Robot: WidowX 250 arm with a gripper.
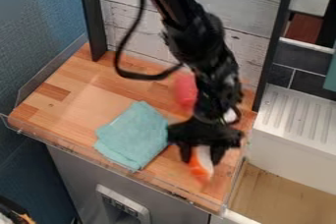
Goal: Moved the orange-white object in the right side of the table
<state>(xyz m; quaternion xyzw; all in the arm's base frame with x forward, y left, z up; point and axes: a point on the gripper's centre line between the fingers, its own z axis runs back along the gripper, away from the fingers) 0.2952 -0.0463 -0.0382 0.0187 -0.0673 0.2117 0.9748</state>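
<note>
Orange-white object: [201, 165] near the front right of the wooden tabletop, right of the cloth; orange toward the front, white on the upper right.
Gripper: [201, 155] pointing down over the front right; fingers partly apart, one against each side of the orange-white object, which it has hold of.
Cloth: [133, 134] teal, folded flat, left of the gripper, near the front edge.
Red item: [186, 91] behind the gripper, toward the back, partly hidden by the arm.
White item: [230, 115] small part visible beside the arm; kind cannot be told.
Tabletop: [73, 95] light and mid-brown wood strips; clear rim [78, 148] along left and front.
Backing: whitish boards [121, 16] between two black posts [92, 14].
Left side: textured blue wall [39, 26].
Right side: white ridged drainer [298, 115], dark tiles [303, 61] behind it, pale wooden surface [279, 196] in front.
Below: grey cabinet front [78, 176].
</note>
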